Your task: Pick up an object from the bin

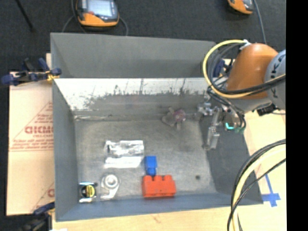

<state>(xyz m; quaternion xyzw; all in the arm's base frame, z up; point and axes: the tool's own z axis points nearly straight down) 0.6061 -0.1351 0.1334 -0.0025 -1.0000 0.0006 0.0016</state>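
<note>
- Small purplish-grey lumpy thing (174, 117): it lies on the bin floor close under the back wall, right of centre, with nothing touching it. Of all the loose things it is the nearest to the gripper, so I judge it the likeliest pick.
- Its shape is too blurred to give a sure long axis; it looks slightly wider than deep.
- Gripper (211, 143): it hangs low by the right wall, to the right of that thing and a little nearer the front, clearly apart from it. Whether it is wide or narrow I cannot tell; nothing visible is held.
- The coming move, as I judge it, would have to go leftward and slightly toward the back wall.
- Further out, well apart at front left: a crinkled silver foil packet (124, 150), a small blue block (150, 164) and an orange-red brick (158, 186).
- Grey metal bin (130, 57) holds them all.
</note>
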